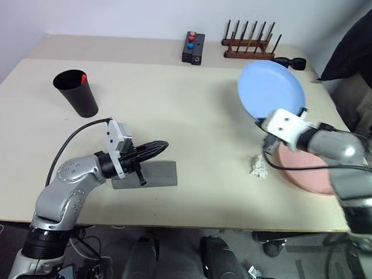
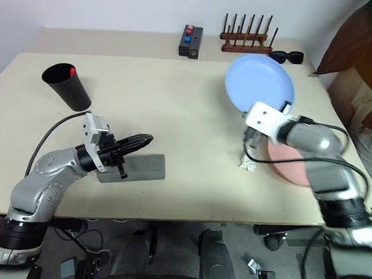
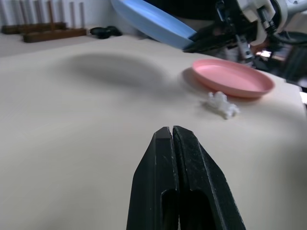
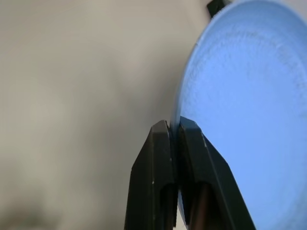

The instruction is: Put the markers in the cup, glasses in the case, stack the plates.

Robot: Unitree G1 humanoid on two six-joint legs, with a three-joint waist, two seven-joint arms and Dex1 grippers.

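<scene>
The left arm reaches forward from the lower left, elbow bent, forearm angling toward the middle. Its wrist carries a white camera block with a black cable looping back over the arm. The left gripper (image 1: 159, 148) points level and toward the right, its two black fingers pressed together with nothing between them.

The right arm comes in from the right side, raised, forearm angled toward the left. The right gripper (image 4: 173, 128) points slightly downward, its fingers pinched tight on the rim of the blue plate (image 1: 271, 91), holding it lifted and tilted.
</scene>
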